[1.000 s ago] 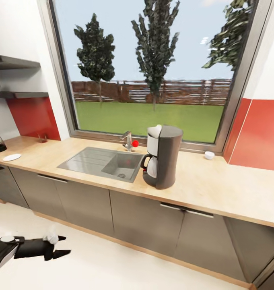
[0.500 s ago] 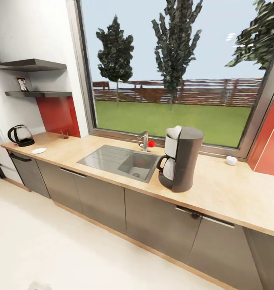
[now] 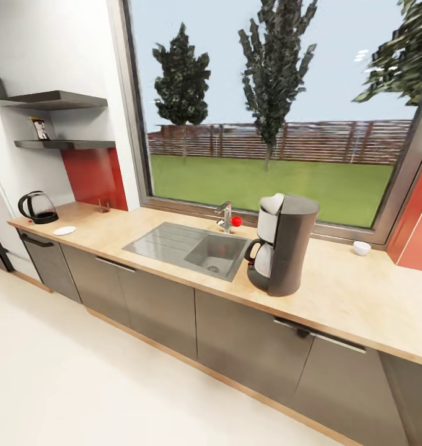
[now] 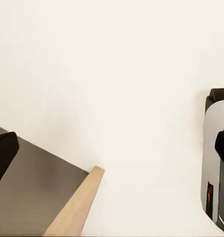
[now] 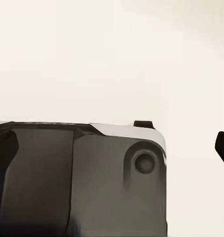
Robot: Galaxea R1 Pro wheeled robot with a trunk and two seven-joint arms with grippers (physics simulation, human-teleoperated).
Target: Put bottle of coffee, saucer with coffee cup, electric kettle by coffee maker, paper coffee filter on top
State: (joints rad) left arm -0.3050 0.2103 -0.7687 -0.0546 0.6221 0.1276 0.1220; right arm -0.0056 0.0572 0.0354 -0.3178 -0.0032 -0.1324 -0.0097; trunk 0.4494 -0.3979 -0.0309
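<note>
The tall dark grey coffee maker with white front parts and a small glass carafe stands upright on the long light wood-grain kitchen countertop, right of centre in the head view, just right of the inset grey sink. Bare worktop stretches to its right as far as the tiny white coffee cup by the window sill. At the far left end of the counter sit the rounded dark glass electric kettle and, just in front of it, the small flat white saucer. On the lower dark wall shelf at upper left stands a small dark item with a pale label, too small to identify. Pale open floor fills the lower left.

In the left wrist view, the left gripper has its dark fingertips spread wide, nothing between them. The right gripper likewise stands released, its fingertips far apart over the robot's grey body.
</note>
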